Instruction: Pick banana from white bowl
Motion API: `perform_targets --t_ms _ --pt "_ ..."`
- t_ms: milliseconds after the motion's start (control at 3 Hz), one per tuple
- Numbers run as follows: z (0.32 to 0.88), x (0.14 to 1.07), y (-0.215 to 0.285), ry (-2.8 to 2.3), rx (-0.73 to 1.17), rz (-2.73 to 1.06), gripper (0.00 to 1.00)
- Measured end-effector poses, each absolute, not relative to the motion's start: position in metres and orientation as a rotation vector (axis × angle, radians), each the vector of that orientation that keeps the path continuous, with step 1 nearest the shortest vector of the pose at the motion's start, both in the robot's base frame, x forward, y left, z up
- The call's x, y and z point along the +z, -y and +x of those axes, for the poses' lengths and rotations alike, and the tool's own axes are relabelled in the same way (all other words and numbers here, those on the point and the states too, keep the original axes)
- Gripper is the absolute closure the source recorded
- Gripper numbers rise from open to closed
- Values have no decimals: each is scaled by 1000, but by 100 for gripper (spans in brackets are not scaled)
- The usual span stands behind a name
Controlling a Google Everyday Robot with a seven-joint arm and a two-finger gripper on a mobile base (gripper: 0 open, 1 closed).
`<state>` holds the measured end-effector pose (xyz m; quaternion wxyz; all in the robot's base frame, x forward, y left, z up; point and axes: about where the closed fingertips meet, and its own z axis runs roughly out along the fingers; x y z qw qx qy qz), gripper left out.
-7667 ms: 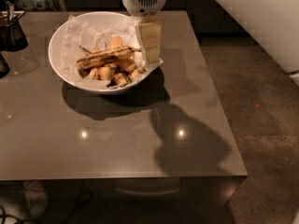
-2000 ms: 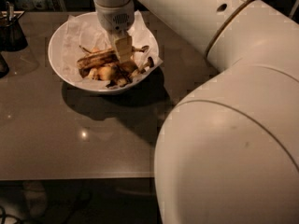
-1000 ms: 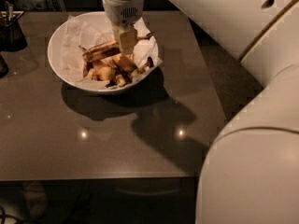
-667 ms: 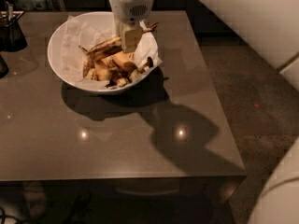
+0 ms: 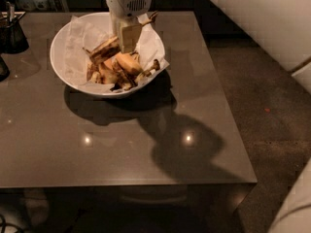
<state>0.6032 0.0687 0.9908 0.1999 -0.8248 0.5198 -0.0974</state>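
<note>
Brown-blotched yellow, the banana (image 5: pixel 104 50) now slants upward instead of lying low among the other fruit. Its dark stem tip pokes above the rim on the side toward the bench's right edge, and its lower end is just over the shorter orange-yellow pieces (image 5: pixel 127 63); whether it still touches them I cannot tell. The pincer (image 5: pixel 127 37) hangs over the white bowl (image 5: pixel 54 64), close to the far edge of the bench (image 5: pixel 146 154), with its 2 pale fingers drawn narrow around the banana's middle. Compared with 2 seconds back, when it was pressed down into the pile, it has risen, and the bulky arm that covered the bench's right half has swung out of sight. So the grasp looks made and the lift begun — though the fruit is not yet clear of the bowl. The crumpled paper lining (image 5: pixel 80 38) has stayed put. A small dark container (image 5: pixel 12 33) stands at the far left corner, well apart.
</note>
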Motion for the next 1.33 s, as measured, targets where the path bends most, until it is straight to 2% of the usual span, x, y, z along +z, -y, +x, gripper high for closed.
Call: perform_targets --t_ms 667,1000,1333 --pt "565 1010 -72 -1413 -214 -2209 100" --pt "565 1010 -71 -1413 -213 -2206 100" --pt "534 1030 -73 -1376 -204 -2167 100"
